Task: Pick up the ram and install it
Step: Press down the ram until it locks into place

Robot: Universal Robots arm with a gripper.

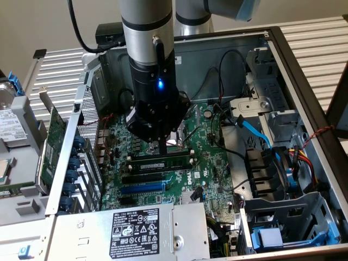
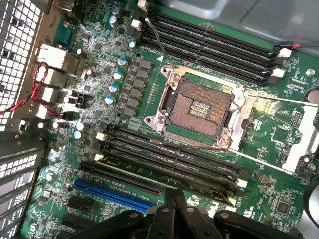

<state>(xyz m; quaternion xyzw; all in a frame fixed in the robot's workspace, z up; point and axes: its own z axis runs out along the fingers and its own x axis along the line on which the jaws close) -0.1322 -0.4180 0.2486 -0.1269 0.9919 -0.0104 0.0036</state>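
My black jaws looked like matt plastic, and the arm above them wore a smooth, brushed silver metal sleeve. The broad green motherboard had a faintly glossy lacquered face. On it, the square processor socket frame was bright, polished metal with shiny screw heads. The long black memory slots were dull plastic with white plastic end clips. The long narrow green ram stick looked satin. The grey computer case wall was bare, matt sheet metal; the power supply's black label looked like paper.
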